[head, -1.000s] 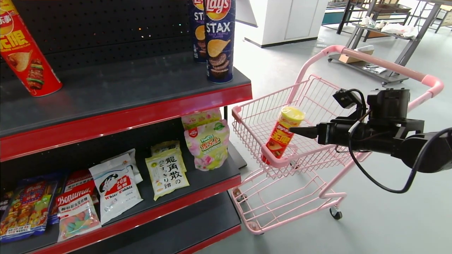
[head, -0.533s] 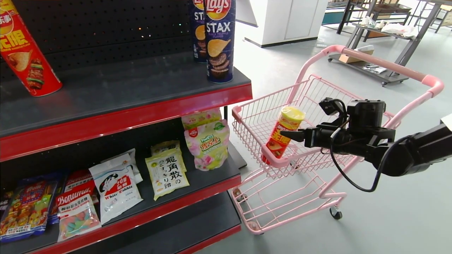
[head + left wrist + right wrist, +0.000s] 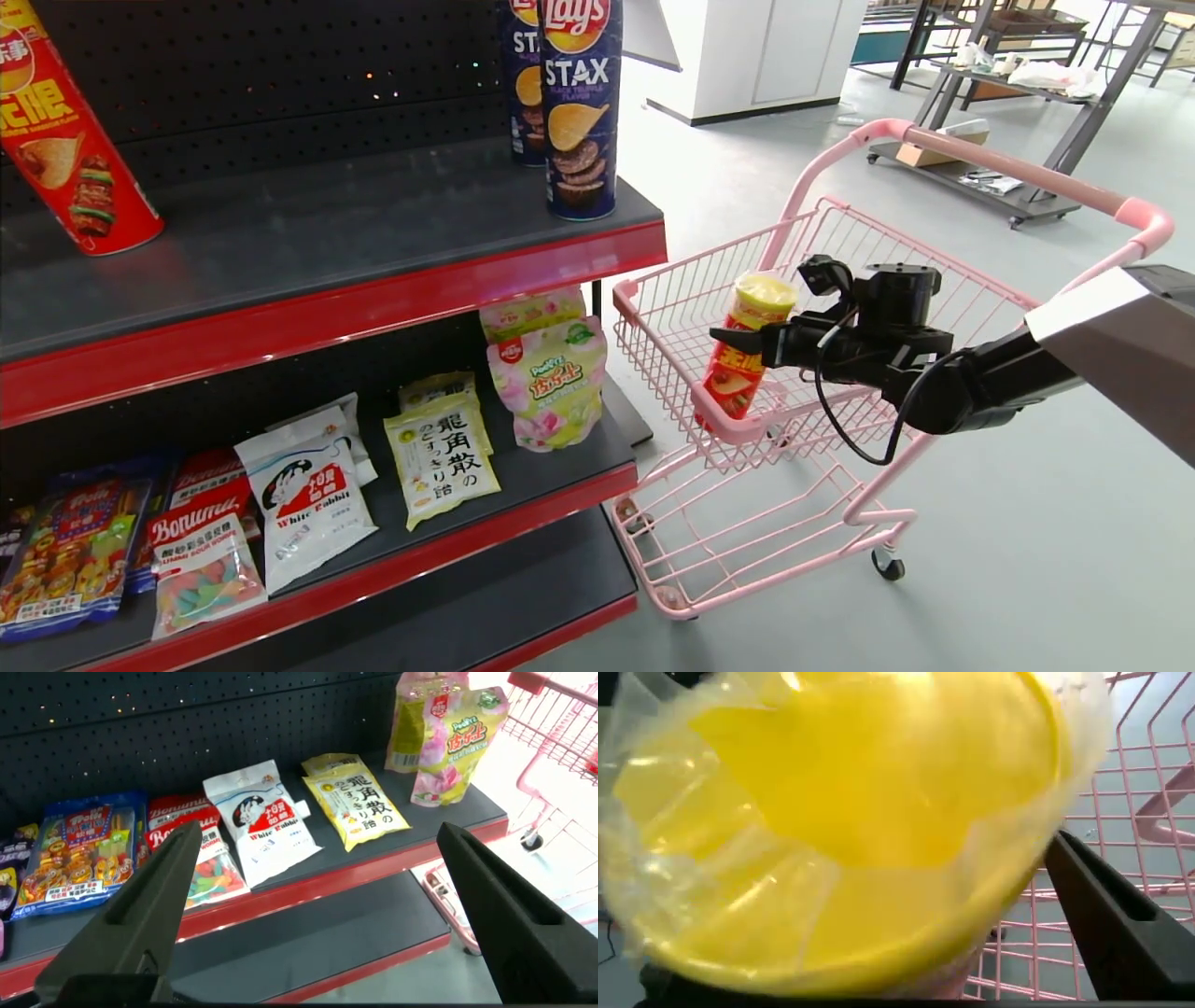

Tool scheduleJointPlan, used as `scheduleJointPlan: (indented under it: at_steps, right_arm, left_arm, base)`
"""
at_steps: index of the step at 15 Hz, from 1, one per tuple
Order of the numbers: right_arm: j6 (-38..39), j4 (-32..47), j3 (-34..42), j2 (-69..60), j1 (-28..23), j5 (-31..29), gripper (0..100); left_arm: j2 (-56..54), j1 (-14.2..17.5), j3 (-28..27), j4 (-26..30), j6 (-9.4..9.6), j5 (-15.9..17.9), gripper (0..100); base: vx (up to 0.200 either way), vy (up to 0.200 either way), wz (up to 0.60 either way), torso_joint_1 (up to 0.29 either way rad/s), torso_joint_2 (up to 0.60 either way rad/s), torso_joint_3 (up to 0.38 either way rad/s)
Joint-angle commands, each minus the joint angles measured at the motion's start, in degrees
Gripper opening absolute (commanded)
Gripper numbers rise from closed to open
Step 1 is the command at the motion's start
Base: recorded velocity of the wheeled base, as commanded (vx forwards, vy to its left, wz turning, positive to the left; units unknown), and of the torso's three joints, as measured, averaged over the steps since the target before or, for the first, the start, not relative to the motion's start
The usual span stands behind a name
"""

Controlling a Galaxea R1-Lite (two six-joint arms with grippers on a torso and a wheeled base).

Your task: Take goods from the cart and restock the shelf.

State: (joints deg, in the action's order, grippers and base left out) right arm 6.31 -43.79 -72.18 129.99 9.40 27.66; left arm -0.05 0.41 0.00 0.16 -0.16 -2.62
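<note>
A red chip can with a yellow lid point(image 3: 747, 364) stands tilted in the front corner of the pink cart point(image 3: 738, 431). My right gripper point(image 3: 742, 334) is open at the can's upper part, just under the lid, with one dark finger point(image 3: 733, 334) crossing in front of it. Close up in the right wrist view are the yellow lid point(image 3: 840, 812) and one finger point(image 3: 1120, 924) beside it. My left gripper point(image 3: 318, 829) hangs open in front of the lower shelf point(image 3: 374, 863), holding nothing.
The upper shelf point(image 3: 327, 233) holds a red chip can point(image 3: 70, 140) at the left and two blue cans point(image 3: 579, 103) at the right edge, with bare board between. Several snack bags point(image 3: 439, 457) lie on the lower shelf. Tables stand far behind the cart.
My right arm has moved left over the cart basket toward the chip can. Its open fingers have gone from short of the can to around its upper part.
</note>
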Motion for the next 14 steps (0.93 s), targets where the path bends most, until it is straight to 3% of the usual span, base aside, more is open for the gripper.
scheduleJointPlan:
  at_steps: [1,5,11,12,14]
  right_arm:
    - [0.3,0.1,-1.7,2.5,0.4,-0.6,0]
    - [-0.1,0.9,-1.9,-1.1,-0.2,-1.4,0]
    - [-0.1,22.1,-1.0,-32.9,-0.9,-4.5,0]
    - [-0.3,23.0,1.3,-37.7,-0.1,-9.1,0]
    - [-1.7,28.4,8.3,-49.0,4.3,-10.8,0]
  left_arm:
    - [0.0,0.0,0.0,0.0,-0.02,0.0,100]
    - [0.0,0.0,0.0,0.0,-0.02,0.0,100]
    - [0.0,0.0,0.0,0.0,-0.02,0.0,100]
    - [0.0,0.0,0.0,0.0,-0.02,-0.1,100]
    - [0.0,0.0,0.0,0.0,-0.02,0.0,100]
  base:
    - [0.0,0.0,0.0,0.0,0.0,0.0]
    - [0.0,0.0,0.0,0.0,0.0,0.0]
    - [0.0,0.0,0.0,0.0,0.0,0.0]
    - [0.0,0.0,0.0,0.0,0.0,0.0]
    - [0.0,0.0,0.0,0.0,0.0,0.0]
